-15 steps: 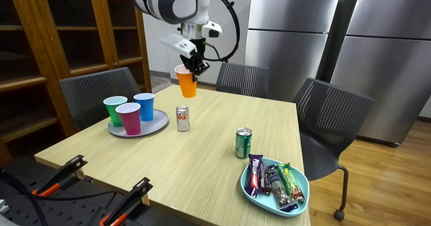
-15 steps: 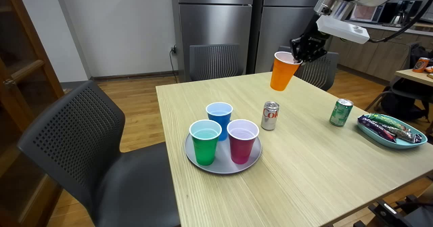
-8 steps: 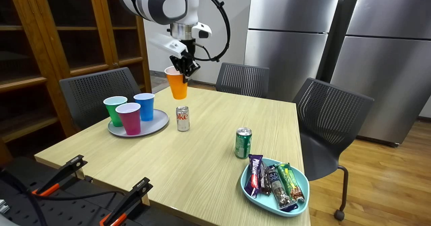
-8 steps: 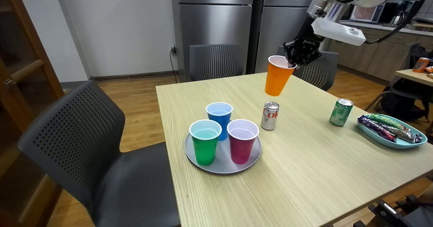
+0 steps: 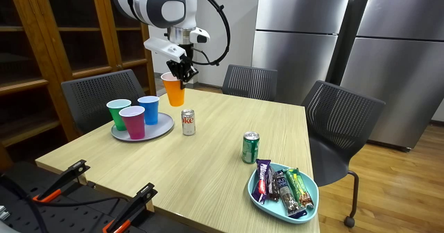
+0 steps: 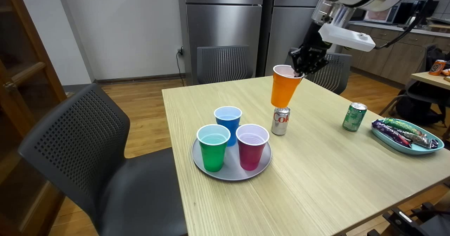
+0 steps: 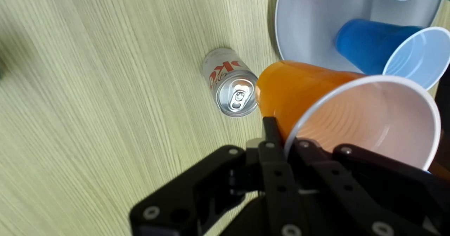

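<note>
Both exterior views, arm point(image 5: 166, 5) bent downward, gripper point(image 5: 181, 81) clamped on orange cup point(image 5: 173, 91), apparently at its rim

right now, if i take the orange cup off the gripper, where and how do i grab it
I'd hold the orange cup just below its rim, around the outer wall, coming from opposite the gripper. The gripper pinches one side only, the opposite wall is free, and the cup widens upward, so it shouldn't slip easily.
</note>
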Available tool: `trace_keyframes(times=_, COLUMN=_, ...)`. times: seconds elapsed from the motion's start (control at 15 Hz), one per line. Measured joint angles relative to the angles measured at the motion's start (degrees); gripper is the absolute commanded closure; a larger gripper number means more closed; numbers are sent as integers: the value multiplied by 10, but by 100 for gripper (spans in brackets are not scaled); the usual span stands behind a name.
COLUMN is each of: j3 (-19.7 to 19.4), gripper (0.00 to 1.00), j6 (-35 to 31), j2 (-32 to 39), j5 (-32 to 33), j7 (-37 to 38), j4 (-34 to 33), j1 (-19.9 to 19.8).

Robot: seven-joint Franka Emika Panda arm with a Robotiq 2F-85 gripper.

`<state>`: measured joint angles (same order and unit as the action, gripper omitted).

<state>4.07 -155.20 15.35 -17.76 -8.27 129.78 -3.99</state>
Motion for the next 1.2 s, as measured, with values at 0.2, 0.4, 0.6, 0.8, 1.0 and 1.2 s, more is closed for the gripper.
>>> trace_keyframes(times=0.2, j3=1, gripper=99, j6=11, j2=8, j5=0, j7=0, j4=0, j1=4)
trace_keyframes(times=0.4, j3=6, gripper=99, j6=15, j2=21, j5=0, j7=0, j4=-4, j1=5)
trace_keyframes(times=0.6, j3=14, gripper=99, j6=22, j2=36, j5=0, j7=0, j4=-15, j1=5)
trace_keyframes(times=0.8, j3=17, gripper=99, j6=23, j2=53, j5=0, j7=0, j4=-30, j1=9)
trace_keyframes(times=1.0, j3=20, gripper=99, j6=23, j2=76, j5=0, j7=0, j4=-50, j1=11)
trace_keyframes(times=1.2, j3=24, gripper=99, j6=23, j2=104, j5=0, j7=0, j4=-73, j1=11)
